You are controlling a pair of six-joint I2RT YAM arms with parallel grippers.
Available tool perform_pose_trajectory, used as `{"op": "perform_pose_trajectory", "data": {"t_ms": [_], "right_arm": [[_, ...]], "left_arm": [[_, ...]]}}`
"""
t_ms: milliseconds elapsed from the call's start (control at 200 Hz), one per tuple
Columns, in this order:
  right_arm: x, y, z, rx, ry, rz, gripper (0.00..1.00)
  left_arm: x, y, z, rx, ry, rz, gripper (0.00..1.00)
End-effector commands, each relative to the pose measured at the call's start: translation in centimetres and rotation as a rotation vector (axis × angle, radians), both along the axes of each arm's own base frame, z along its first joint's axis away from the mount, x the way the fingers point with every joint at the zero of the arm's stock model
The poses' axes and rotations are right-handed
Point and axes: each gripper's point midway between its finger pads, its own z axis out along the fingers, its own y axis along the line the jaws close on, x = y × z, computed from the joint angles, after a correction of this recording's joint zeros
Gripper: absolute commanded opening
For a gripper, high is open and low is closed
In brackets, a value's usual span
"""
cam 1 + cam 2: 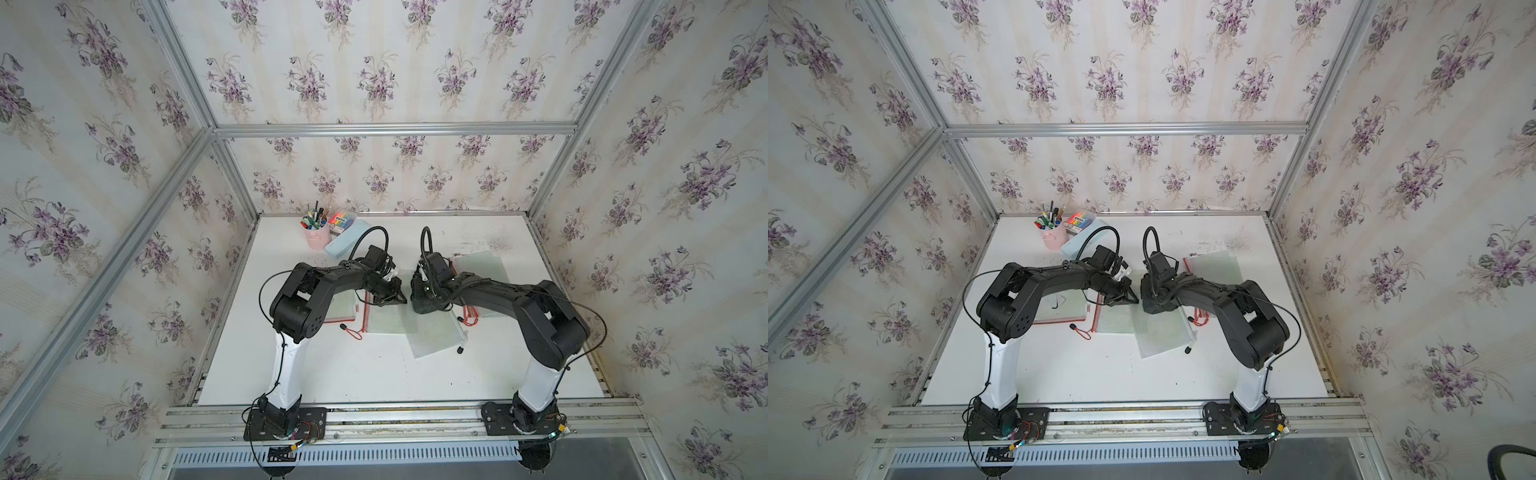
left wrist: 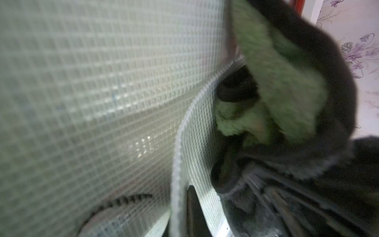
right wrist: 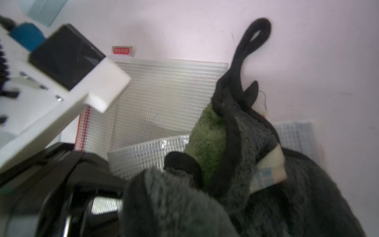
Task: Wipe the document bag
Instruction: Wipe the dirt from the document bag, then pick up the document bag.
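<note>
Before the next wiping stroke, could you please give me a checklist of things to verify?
1. Left tool shut on the document bag at its lifted edge: ok.
2. Right tool gripping the cloth: ok.
3. Cloth pressed flat on the bag's surface: not ok; it is bunched around the tool.
4. Bag lying alone: not ok; it overlaps a red-zip bag.
5. Pen cup well apart from both arms: ok.
</note>
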Motion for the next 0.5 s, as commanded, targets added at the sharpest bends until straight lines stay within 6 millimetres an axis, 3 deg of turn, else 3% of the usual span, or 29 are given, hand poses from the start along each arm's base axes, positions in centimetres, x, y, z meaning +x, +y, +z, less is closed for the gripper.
{"op": "perform_pose_trajectory", "data": {"t_ms": [0,140,235,255,375,495], "right_arm": [[2.7,-1.2,0.4,-0.108,-0.076,-0.019,0.24],[4.2,-3.6,3.5,-0.124,-0.130,-0.084,0.22],[4.2,-4.3,7.8,-0.069,-0.220,-0.110,0.21],[5.0,-6.1,8.6,-0.054,-0.232,-0.157,0.21],[5.1,-10.6,12.5,0.017,-0.294,-0.264,0.20],[4.7,-16.3,16.9,-0.017,-0.389,-0.372,0.19]], "left_arm": [[-0.5,1.1,-1.1,0.077,0.006,-0.001,0.00],[-0.4,2.0,-0.1,0.135,-0.024,0.005,0.00],[0.0,2.7,3.2,0.162,-0.113,0.017,0.00],[0.0,2.8,3.9,0.166,-0.131,0.016,0.00],[-0.3,2.4,9.2,0.182,-0.237,-0.036,0.00],[-1.8,-0.8,14.4,0.162,-0.330,-0.165,0.00]]}}
